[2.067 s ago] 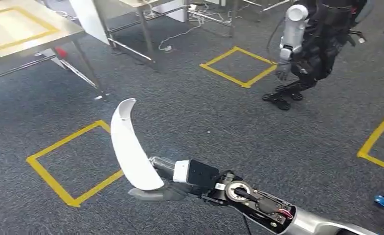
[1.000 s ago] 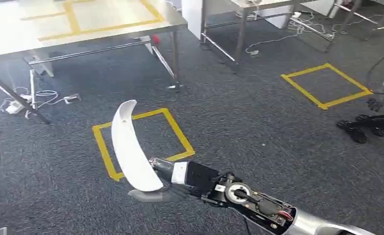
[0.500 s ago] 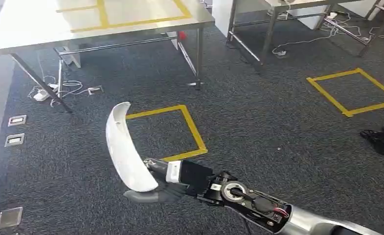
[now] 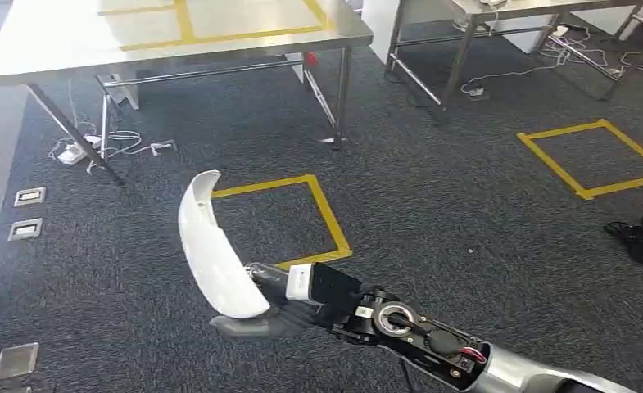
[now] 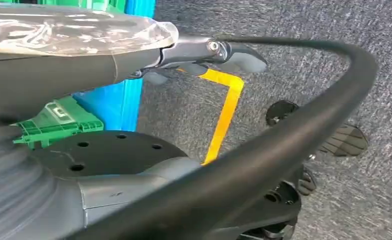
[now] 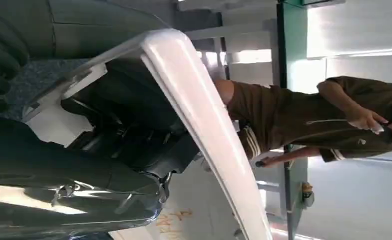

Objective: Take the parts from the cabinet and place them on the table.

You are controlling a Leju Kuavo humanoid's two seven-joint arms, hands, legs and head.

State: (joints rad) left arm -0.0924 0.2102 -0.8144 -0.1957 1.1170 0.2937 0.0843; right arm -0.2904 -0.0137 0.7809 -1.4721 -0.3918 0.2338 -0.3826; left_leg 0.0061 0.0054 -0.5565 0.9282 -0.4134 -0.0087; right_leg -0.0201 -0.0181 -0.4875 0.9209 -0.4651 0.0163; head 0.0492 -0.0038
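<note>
My left hand [image 5: 203,55] hangs by my side, its hold impossible to judge. Short of the steel desk [image 4: 178,37], my right hand [image 4: 281,307] clasps the curved white part [image 4: 211,246] above the carpet: fetched, not yet placed.

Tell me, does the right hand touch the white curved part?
Touching. In the head view the right hand grips the lower end of the white curved part, its fingers wrapped against it with no gap.

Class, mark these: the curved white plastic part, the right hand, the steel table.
curved white plastic part [image 4: 211,246], head view, mid-shell.
right hand [image 4: 273,307], head view, fingers under the part.
steel table [image 4: 47,37], head view, bare tabletop.
</note>
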